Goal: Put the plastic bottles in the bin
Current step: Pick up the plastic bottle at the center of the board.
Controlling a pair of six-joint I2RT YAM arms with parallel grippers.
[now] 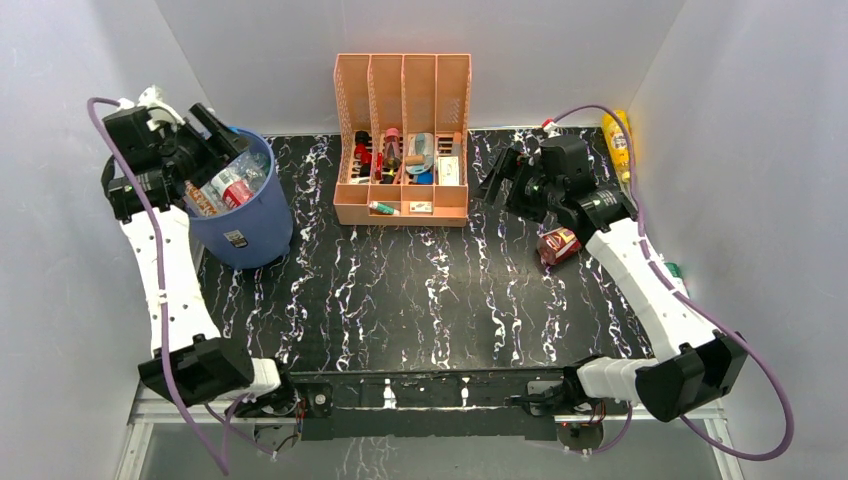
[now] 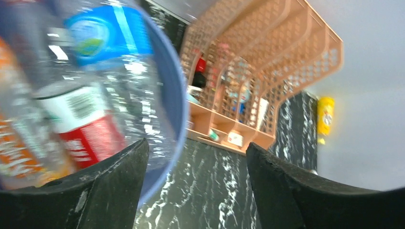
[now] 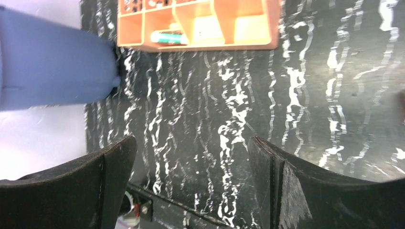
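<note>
The blue bin (image 1: pixel 248 215) stands at the back left and holds several plastic bottles (image 1: pixel 232 186). My left gripper (image 1: pixel 222 135) hangs open and empty over the bin's far rim. In the left wrist view (image 2: pixel 196 157) a blue-labelled bottle (image 2: pixel 105 33), a red-labelled bottle (image 2: pixel 90 138) and an orange one (image 2: pixel 19 157) lie inside the bin rim (image 2: pixel 177 109). A small red package (image 1: pixel 558 245) lies on the table under my right arm. A yellow bottle (image 1: pixel 617 140) stands at the back right wall. My right gripper (image 1: pixel 503 175) is open and empty above the table (image 3: pixel 191 157).
The peach slotted rack (image 1: pixel 402 140) with small items stands at the back middle, between the two grippers; it also shows in the left wrist view (image 2: pixel 267 71) and the right wrist view (image 3: pixel 200 28). White walls close in on three sides. A small green thing (image 1: pixel 676 270) peeks out beside my right arm.
</note>
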